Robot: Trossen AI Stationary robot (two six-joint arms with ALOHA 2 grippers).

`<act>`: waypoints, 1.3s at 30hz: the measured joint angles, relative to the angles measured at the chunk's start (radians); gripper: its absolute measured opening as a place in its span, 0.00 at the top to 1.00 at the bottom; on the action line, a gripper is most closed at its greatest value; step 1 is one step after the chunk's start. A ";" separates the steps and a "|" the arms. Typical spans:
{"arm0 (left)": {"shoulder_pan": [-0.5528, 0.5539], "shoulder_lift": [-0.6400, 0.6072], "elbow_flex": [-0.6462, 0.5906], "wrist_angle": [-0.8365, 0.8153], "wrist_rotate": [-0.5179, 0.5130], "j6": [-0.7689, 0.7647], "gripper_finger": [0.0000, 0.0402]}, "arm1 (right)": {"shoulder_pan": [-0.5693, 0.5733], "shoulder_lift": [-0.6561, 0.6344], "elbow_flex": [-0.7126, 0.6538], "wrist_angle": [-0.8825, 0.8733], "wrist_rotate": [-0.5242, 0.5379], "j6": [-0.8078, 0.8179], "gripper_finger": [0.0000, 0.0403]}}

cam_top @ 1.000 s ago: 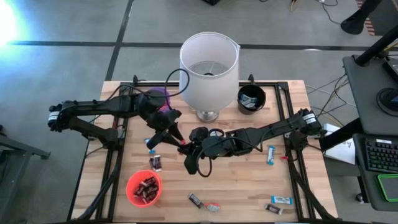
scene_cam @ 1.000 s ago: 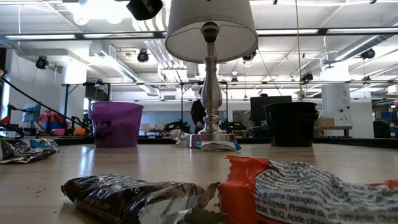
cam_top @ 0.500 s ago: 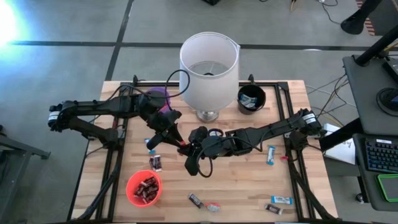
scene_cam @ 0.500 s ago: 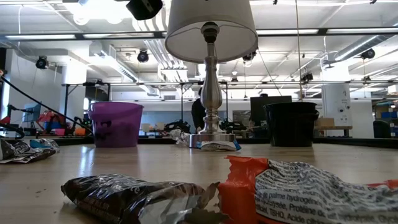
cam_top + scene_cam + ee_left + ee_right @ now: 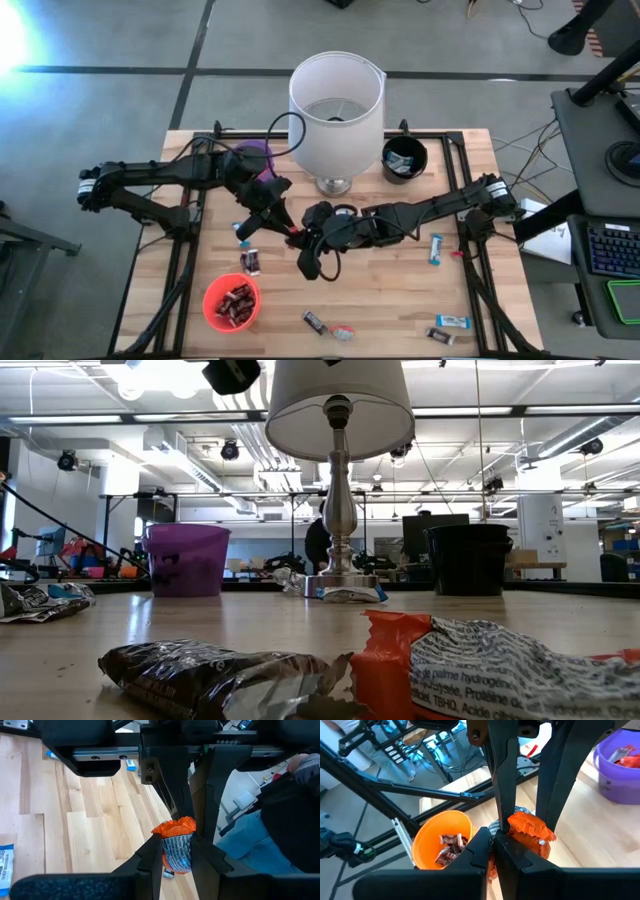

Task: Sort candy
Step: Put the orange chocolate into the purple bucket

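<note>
Both grippers meet over the middle of the table on one red candy (image 5: 293,234), an orange-red wrapper with grey print. My left gripper (image 5: 284,223) reaches in from the left and is shut on it. My right gripper (image 5: 302,241) reaches in from the right and is shut on it too. An orange cup (image 5: 231,302) holds dark candies, a black cup (image 5: 404,158) holds light blue ones, and a purple cup (image 5: 256,154) shows behind my left arm. Loose candies (image 5: 436,248) lie on the table. My left gripper pinches the candy's grey-printed body (image 5: 176,854) between its two fingers, coming from the table's left and slanting down. The candy is lifted clear of the table, its crumpled orange end (image 5: 175,827) past the fingertips. My right gripper pinches a thin part of the wrapper (image 5: 493,829) between its almost touching fingers, coming from the table's right and slanting down. The orange bulk (image 5: 529,832) sticks out beside the fingertips, clear of the table.
A lamp (image 5: 336,100) with a white shade stands at the far middle. Loose candies (image 5: 250,262) lie near the front edge (image 5: 315,321), at the front right (image 5: 452,322) and below my left gripper. In the low view, a dark candy (image 5: 210,670) and a red one (image 5: 480,665) lie close.
</note>
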 joint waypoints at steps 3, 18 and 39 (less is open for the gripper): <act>0.000 0.000 0.000 -0.004 0.000 0.000 0.84 | -0.003 0.000 0.000 0.000 0.009 0.000 0.97; -0.001 0.000 0.000 -0.008 0.005 -0.007 0.84 | -0.032 0.000 0.000 0.001 -0.126 -0.084 0.90; 0.008 -0.006 0.057 -0.407 -0.337 0.169 0.84 | -0.029 -0.025 0.001 -0.306 -0.131 0.137 0.66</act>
